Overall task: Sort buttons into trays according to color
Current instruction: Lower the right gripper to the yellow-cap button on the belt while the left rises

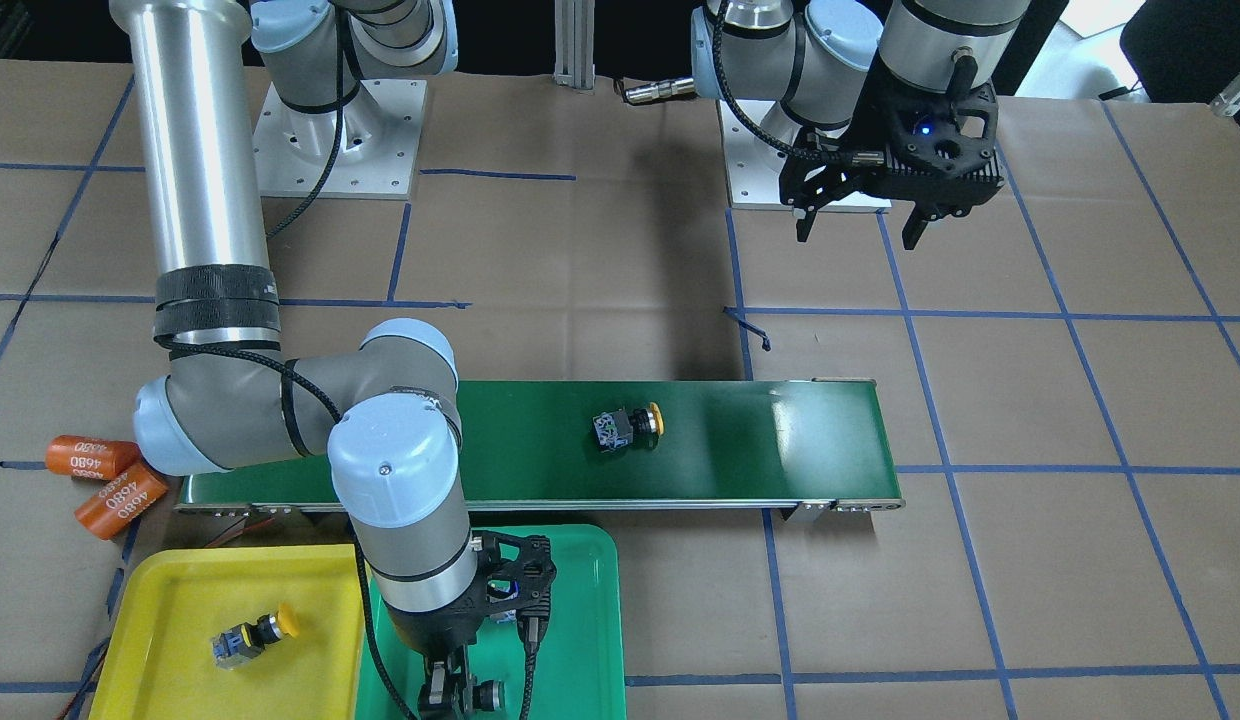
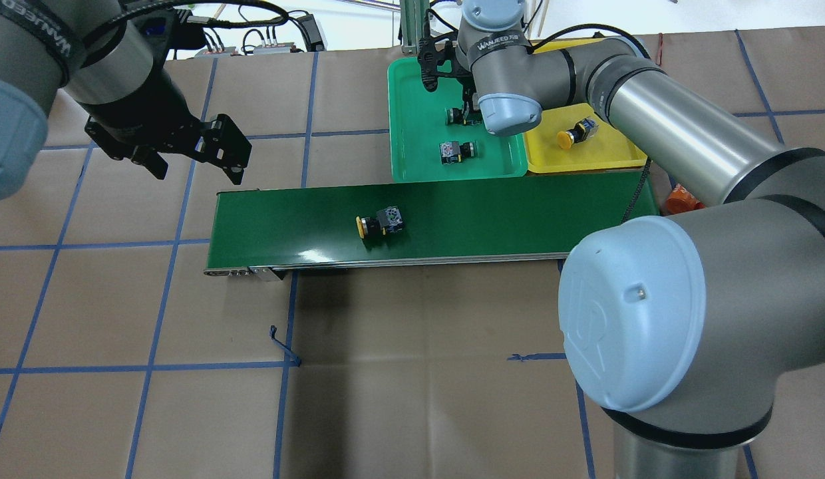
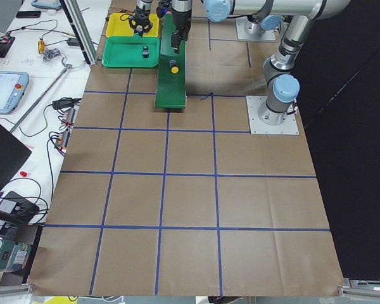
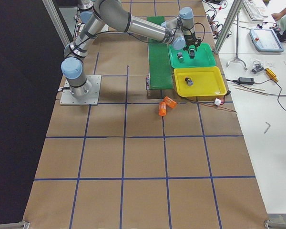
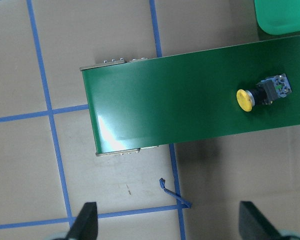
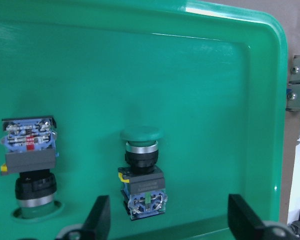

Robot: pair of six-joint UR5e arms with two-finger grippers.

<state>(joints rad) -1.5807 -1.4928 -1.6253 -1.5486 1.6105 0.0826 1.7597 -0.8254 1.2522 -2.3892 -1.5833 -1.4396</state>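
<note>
A yellow-capped button [image 1: 628, 427] lies on its side on the conveyor belt [image 1: 740, 440]; it also shows in the left wrist view [image 5: 264, 92]. Another yellow-capped button [image 1: 252, 635] lies in the yellow tray [image 1: 180, 590]. Two green-capped buttons [image 6: 141, 170] [image 6: 32, 170] lie in the green tray [image 6: 190, 75]. My right gripper [image 6: 169, 207] is open just above the green tray, its fingers on either side of one green button and not touching it. My left gripper [image 2: 197, 173] is open and empty, hovering above the table near the belt's end.
Two orange cylinders marked 4680 [image 1: 105, 475] lie on the table beside the yellow tray and the belt's end. The two trays sit side by side against the belt's far edge [image 2: 519, 174]. Brown paper with blue tape lines covers the table.
</note>
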